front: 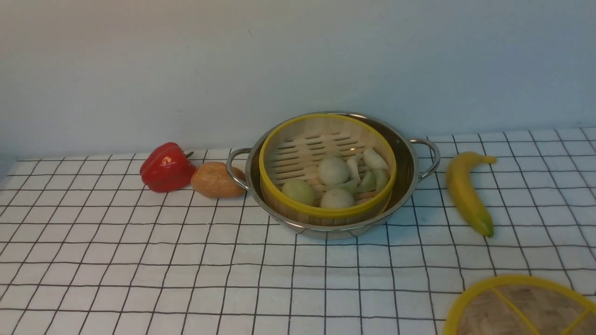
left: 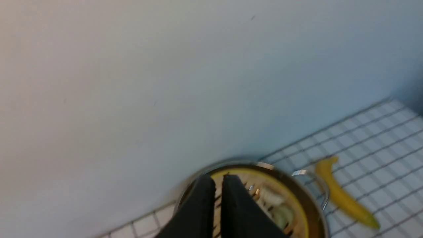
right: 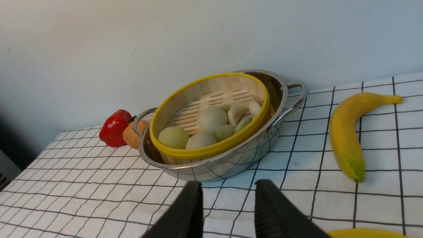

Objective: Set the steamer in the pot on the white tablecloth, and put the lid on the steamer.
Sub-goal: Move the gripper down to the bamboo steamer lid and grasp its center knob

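The left hand (left: 218,178) was shut and empty. The right hand (right: 228,185) was open, holding nothing. Ahead of both hands, the steamer (front: 326,212) sat in the pot (front: 404,158).

steamer (front: 302,153) in pot (front: 404,160), lid (front: 526,307) on tablecloth (front: 139,260)

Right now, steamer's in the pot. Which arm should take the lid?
Right. The lid lies near-right on the tablecloth, close by the right gripper, jaws open and empty. The left gripper is shut, facing the steamer in the pot, no lid in its view.
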